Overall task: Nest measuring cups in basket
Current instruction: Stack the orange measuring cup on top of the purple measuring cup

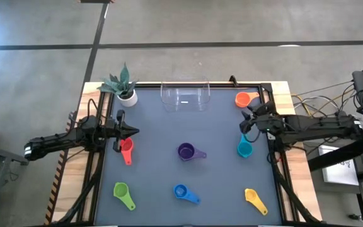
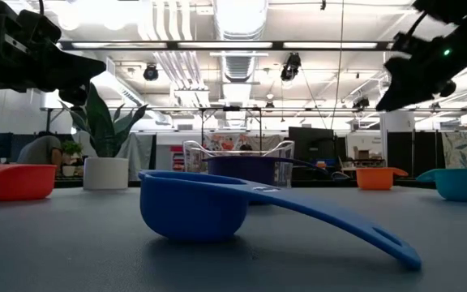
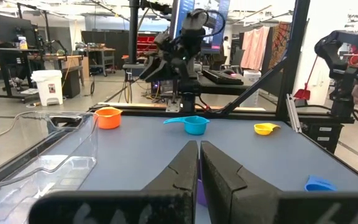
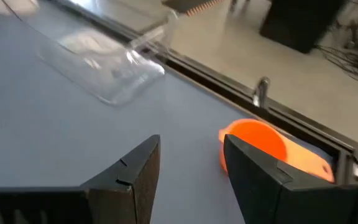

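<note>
7 measuring cups lie outside basket.

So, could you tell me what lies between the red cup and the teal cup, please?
The purple cup sits roughly midway between the red cup and the teal cup; the rest of that stretch is bare mat, as the high view shows.

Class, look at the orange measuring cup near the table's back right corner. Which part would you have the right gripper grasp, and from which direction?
Grip the bowl's rim of the orange measuring cup, coming straight down from above. It sits upright and open-topped, so one finger can go inside the wall and one outside. Its handle points toward the frame rail, which probably leaves little room there. The right gripper, fingers open, is nearby.
</note>
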`<act>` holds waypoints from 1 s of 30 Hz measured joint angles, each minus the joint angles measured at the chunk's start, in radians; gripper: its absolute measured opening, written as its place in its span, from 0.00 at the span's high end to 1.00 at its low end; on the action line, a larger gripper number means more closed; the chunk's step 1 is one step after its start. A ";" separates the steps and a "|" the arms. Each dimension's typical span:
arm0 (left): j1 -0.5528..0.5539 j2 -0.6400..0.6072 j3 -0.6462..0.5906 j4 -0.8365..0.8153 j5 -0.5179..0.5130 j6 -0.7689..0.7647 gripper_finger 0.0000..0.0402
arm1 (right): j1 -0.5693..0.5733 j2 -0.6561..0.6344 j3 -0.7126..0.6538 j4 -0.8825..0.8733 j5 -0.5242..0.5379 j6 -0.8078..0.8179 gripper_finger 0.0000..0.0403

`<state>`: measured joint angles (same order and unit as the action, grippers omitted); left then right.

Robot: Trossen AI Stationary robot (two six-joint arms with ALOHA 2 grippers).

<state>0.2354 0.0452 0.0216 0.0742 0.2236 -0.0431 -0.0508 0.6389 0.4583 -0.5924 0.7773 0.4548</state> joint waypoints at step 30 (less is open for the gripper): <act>0.000 0.000 0.000 0.000 0.000 0.000 1.00 | -0.565 0.443 0.164 0.174 -0.376 -0.310 0.61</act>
<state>0.2354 0.0454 0.0212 0.0740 0.2236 -0.0431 -0.6159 1.0822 0.6224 -0.4183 0.4016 0.1452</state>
